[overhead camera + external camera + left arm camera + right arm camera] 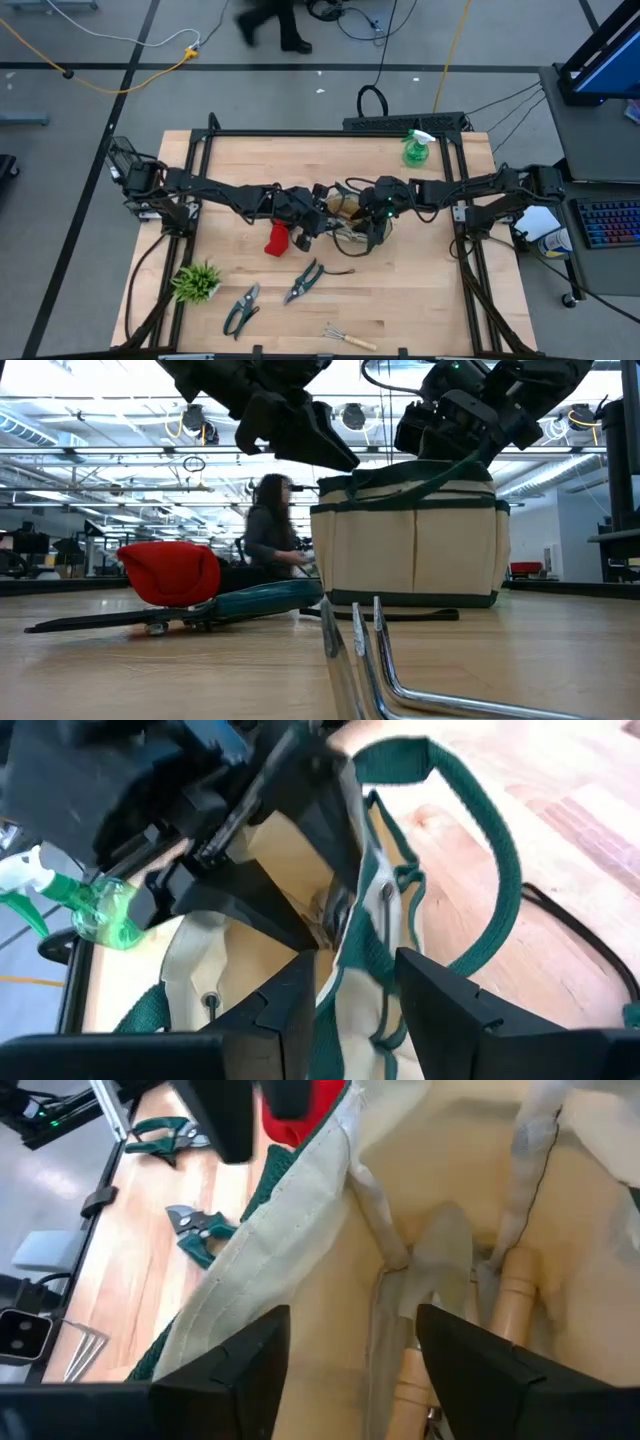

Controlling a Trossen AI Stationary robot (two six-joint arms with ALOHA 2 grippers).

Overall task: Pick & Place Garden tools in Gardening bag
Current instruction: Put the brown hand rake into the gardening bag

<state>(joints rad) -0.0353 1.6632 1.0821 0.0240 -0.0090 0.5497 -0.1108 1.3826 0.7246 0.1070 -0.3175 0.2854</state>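
While both dark arms reach inward from the table's sides in the high view, the left gripper (308, 226) and the right gripper (372, 222) meet over the gardening bag (347, 208) at the table's middle, which they largely hide; the red glove (277, 239) lies just beside the left gripper, the green spray bottle (416, 147) stands well apart at the far edge, and two pruning shears (303, 281) (241, 309), a hand rake (349, 337) and a green plant tuft (196, 282) lie nearer the front. From table height, the low view shows the bag (410, 538) upright with both arms coming down onto its top rim, the glove (172, 572) lying behind a shears handle, the rake's tines (360, 655) close to the lens, and a blurred person (268, 528) in the room behind. Looking past its own fingers (435, 1003), the left wrist view shows the left gripper open, with the bag's green-trimmed rim (355, 955) between them. The right wrist view sees inside the bag: the right gripper (350, 1345) hangs released over the cream interior, where wooden tool handles (512, 1295) lie.
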